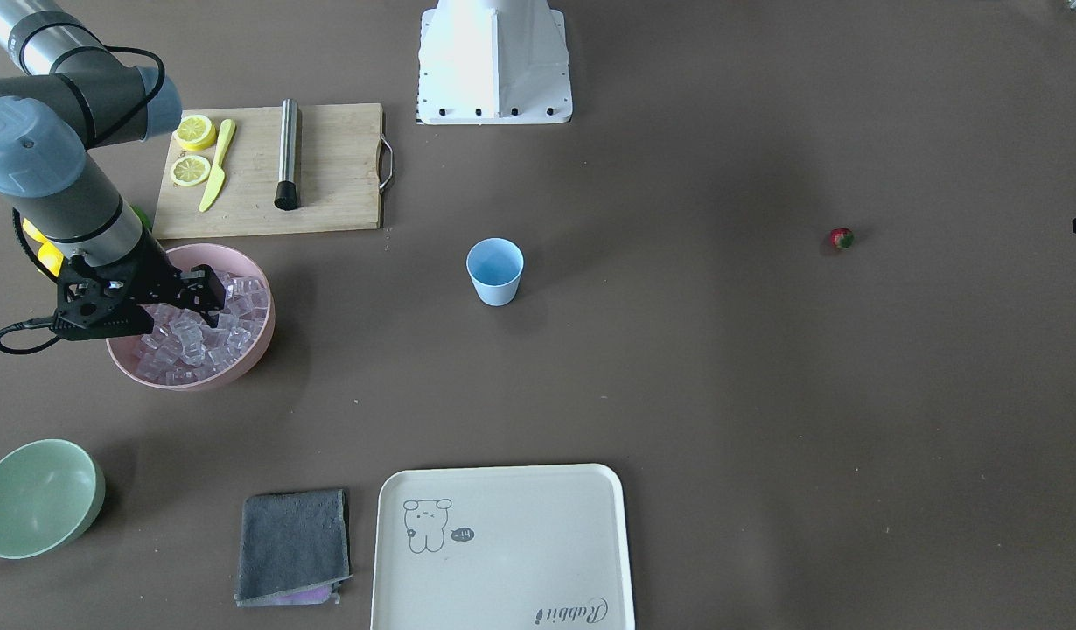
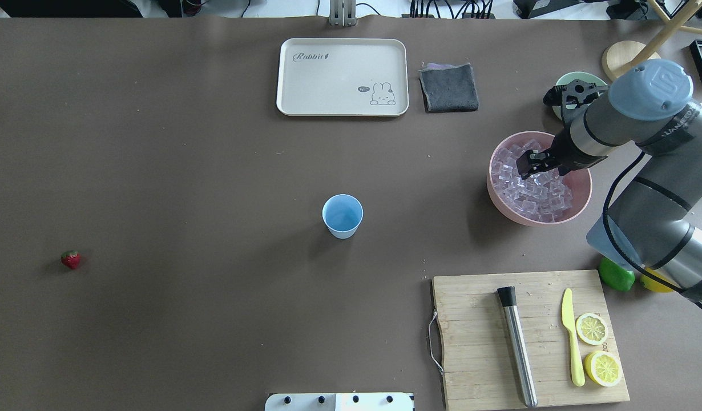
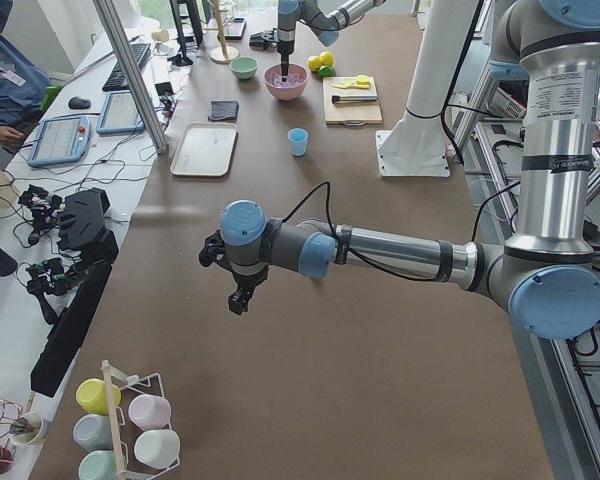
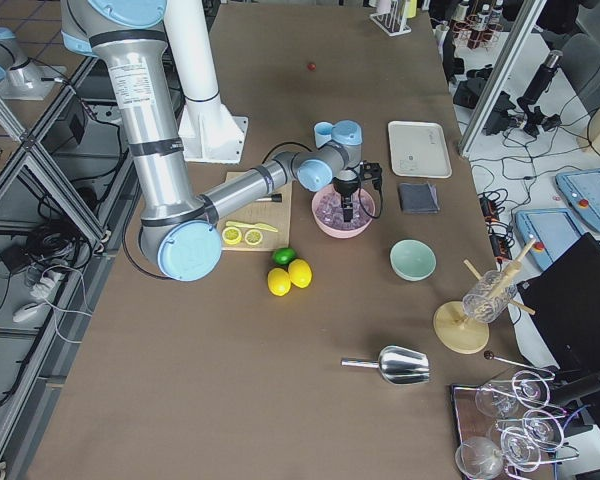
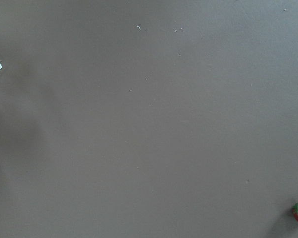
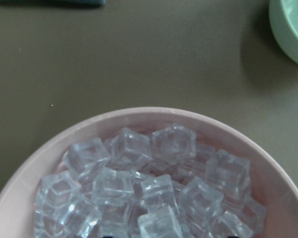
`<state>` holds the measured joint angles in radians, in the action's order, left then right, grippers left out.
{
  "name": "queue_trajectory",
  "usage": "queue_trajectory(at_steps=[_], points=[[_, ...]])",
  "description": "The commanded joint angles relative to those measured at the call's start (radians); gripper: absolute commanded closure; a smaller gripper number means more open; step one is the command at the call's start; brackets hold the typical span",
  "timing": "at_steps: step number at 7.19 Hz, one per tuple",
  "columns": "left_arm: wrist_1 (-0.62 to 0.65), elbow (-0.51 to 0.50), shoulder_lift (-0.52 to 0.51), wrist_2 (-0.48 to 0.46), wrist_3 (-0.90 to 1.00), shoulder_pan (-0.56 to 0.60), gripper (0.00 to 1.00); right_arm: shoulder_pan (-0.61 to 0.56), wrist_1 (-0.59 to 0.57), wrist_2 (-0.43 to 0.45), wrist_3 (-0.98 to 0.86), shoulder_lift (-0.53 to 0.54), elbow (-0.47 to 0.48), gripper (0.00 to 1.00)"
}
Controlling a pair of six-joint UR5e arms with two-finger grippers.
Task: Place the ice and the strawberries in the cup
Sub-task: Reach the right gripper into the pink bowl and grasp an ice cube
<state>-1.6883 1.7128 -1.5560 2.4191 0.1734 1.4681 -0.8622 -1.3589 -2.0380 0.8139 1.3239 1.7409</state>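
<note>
ice heaped in pink bowl, green bowl corner

cup light blue | ice clear | bowl pink | strawberry red, green top | tray cream, rabbit drawing

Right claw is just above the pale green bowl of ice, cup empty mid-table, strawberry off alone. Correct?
Not quite. The overhead view shows the right claw just above the ice of the pink bowl, not a pale green one. The cup and strawberry are as stated.
</note>
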Motion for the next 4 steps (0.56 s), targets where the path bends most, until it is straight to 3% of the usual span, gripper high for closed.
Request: queue_trajectory(at_steps=[1, 2, 3, 4], points=[[-0.001, -0.001, 0.001, 0.000, 0.000, 0.000, 0.02, -0.001, -0.002, 0.001, -0.024, -0.018, -0.023, 0.35], [-0.001, -0.001, 0.001, 0.000, 0.000, 0.000, 0.03, -0.003, -0.002, 0.001, -0.038, -0.018, -0.024, 0.39], [-0.001, -0.002, 0.001, 0.000, 0.000, 0.000, 0.03, -0.003, -0.002, -0.001, -0.036, -0.020, -0.023, 0.57], [-0.001, -0.002, 0.001, 0.000, 0.000, 0.000, 0.02, -0.001, -0.002, 0.001, -0.029, -0.020, -0.020, 0.91]])
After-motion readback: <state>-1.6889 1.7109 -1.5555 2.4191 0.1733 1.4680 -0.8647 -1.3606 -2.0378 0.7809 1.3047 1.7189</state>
